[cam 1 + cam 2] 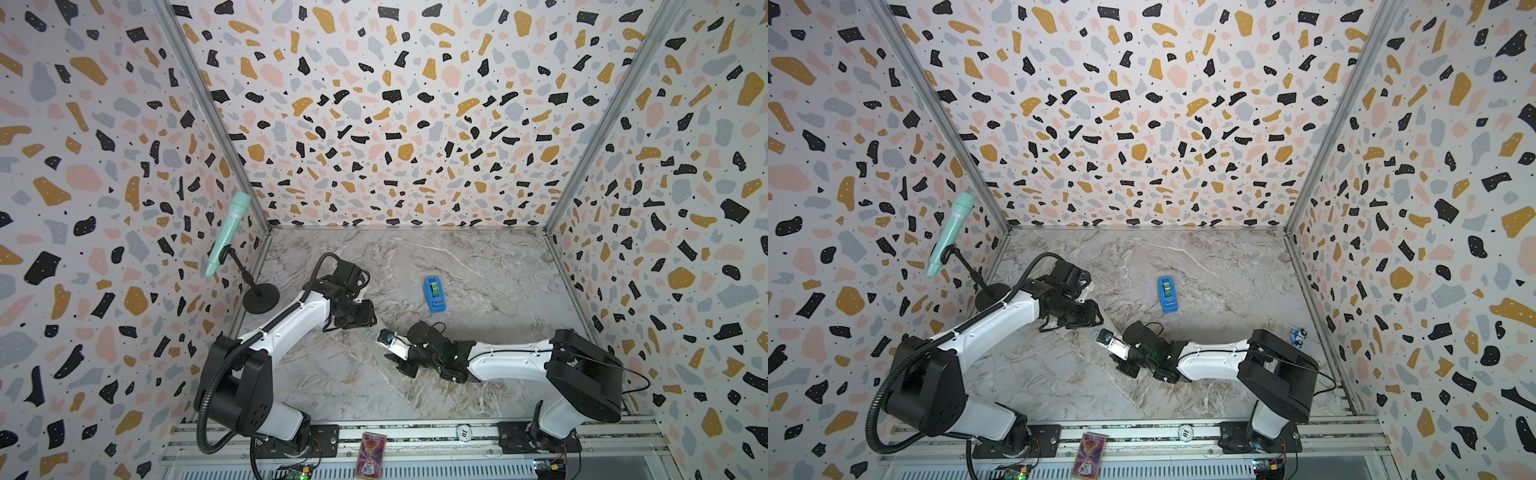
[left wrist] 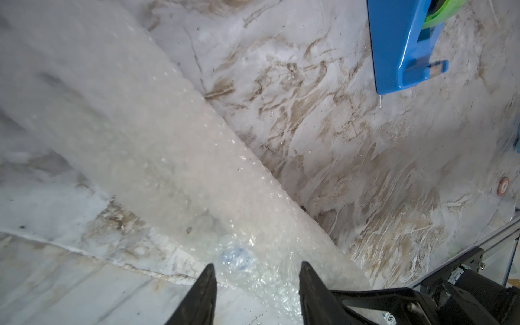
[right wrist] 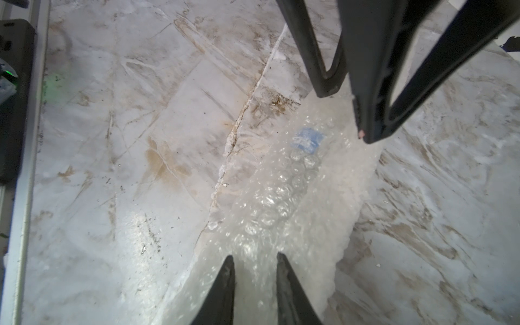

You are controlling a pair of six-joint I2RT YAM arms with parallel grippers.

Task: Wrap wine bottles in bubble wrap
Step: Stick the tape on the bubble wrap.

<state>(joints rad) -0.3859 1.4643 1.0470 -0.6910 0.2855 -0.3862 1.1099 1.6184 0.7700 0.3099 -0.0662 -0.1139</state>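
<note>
The bubble wrap (image 2: 157, 157) is rolled into a long cloudy tube lying aslant on the marble table. The wine bottle is inside it. Only its blue mark (image 3: 308, 140) shows through the bubbles, seen too in the left wrist view (image 2: 236, 259); the cap is hidden. My left gripper (image 2: 257, 267) is open, its fingertips standing apart on either side of the roll by the blue mark. My right gripper (image 3: 255, 256) is open over the bubble wrap (image 3: 281, 202) further along the roll, facing the left gripper's fingers (image 3: 374, 84). In both top views the two grippers (image 1: 368, 322) (image 1: 395, 359) meet mid-table.
A blue tape dispenser (image 1: 434, 294) (image 2: 402, 47) stands behind the grippers. A mint-green microphone (image 1: 228, 232) on a black stand is at the back left corner. Patterned walls close three sides. A card (image 1: 370, 455) lies on the front rail.
</note>
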